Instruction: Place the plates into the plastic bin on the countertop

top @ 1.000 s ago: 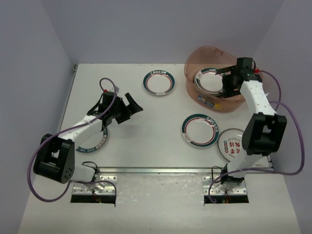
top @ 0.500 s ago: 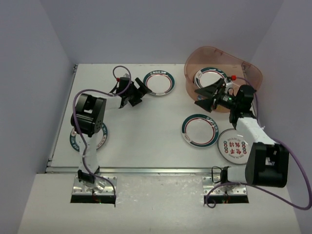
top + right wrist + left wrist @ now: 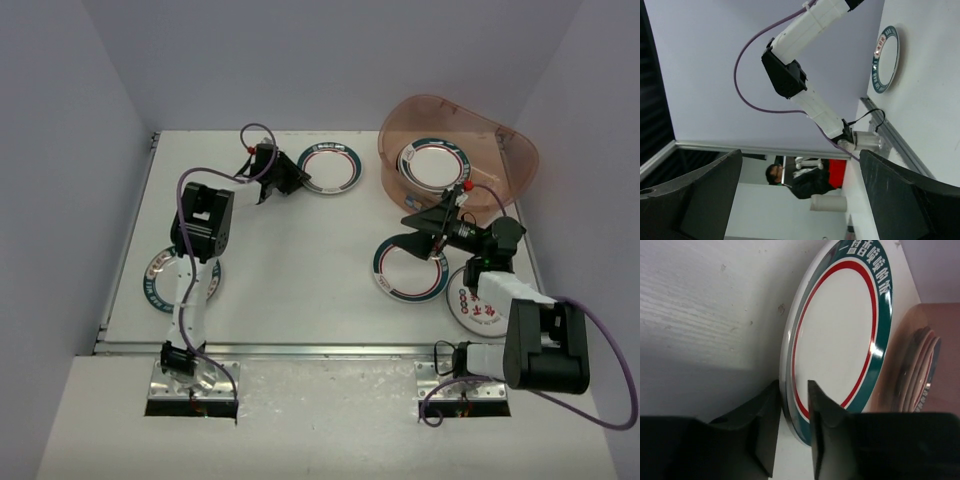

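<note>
round glossy plate (image 3: 840, 335): white centre, thin red ring, teal band with white lettering. lies on matte white countertop (image 3: 300, 260), far side, left of bin (image 3: 520, 165). my left claw (image 3: 792, 390) narrow, black fingers pinching its rim. bin oval, translucent pinkish-brown plastic, tall walls, stacked plates (image 3: 432, 165) inside. my right claw (image 3: 418, 232) wide, empty, above second teal plate (image 3: 400, 278).
</note>
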